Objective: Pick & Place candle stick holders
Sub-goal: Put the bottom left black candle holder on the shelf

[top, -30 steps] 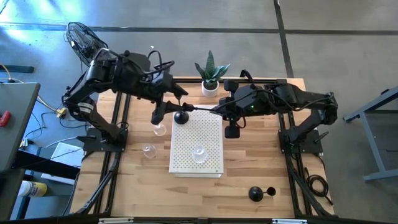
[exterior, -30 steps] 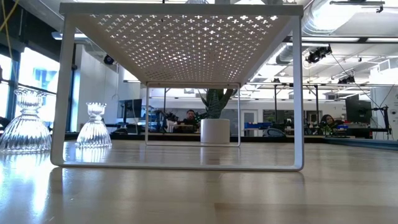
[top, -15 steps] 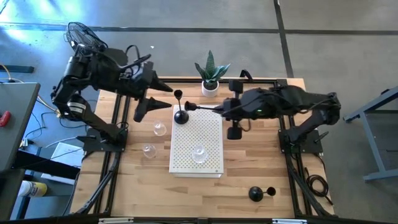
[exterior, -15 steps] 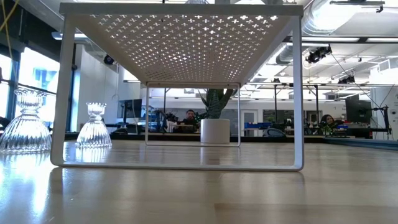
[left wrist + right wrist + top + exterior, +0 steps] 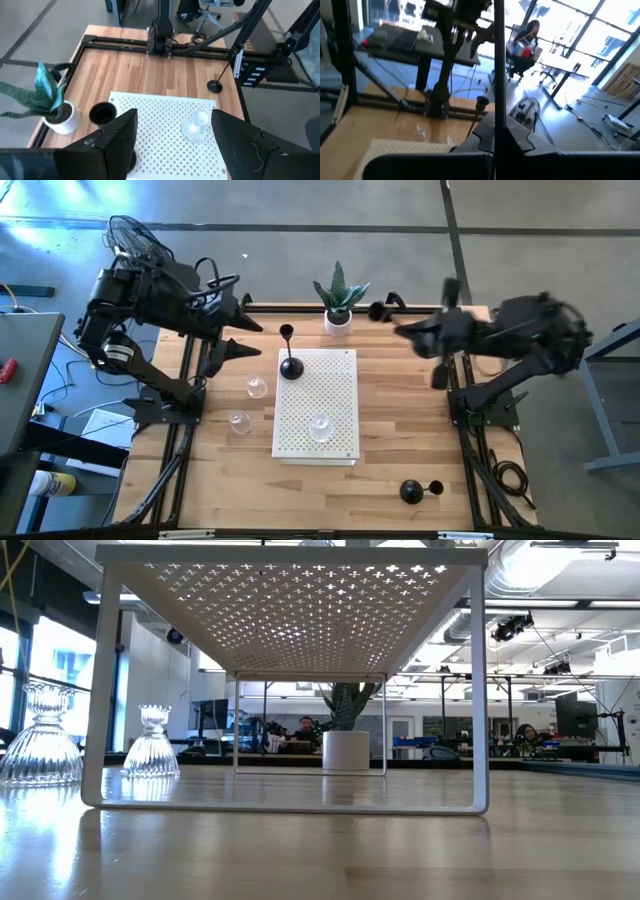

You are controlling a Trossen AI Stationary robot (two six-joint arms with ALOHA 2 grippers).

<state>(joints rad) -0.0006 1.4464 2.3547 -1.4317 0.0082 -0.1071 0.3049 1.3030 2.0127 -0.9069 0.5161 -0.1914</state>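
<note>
Now both my pincers hang clear, and more holders wait to be picked.

Over the table's (image 5: pixel 400 430) far left corner, my left pincer (image 5: pixel 250 338) is spread wide and holds nothing. Near it, two clear glass holders (image 5: pixel 257 387) stand on the wood beside the white shelf (image 5: pixel 340 442). On the shelf stand one black candle stick holder (image 5: pixel 291 367), upright, and a third glass holder (image 5: pixel 319 423). My right pincer (image 5: pixel 405 330) hangs by the far right edge, clenched on the stem of a black holder, I think. Another black holder (image 5: pixel 410 491) stands upright near the front right. I would go for that one with my right pincer, once emptied and open wide, come straight down, and pinch its thin stem softly so it cannot tip.
</note>
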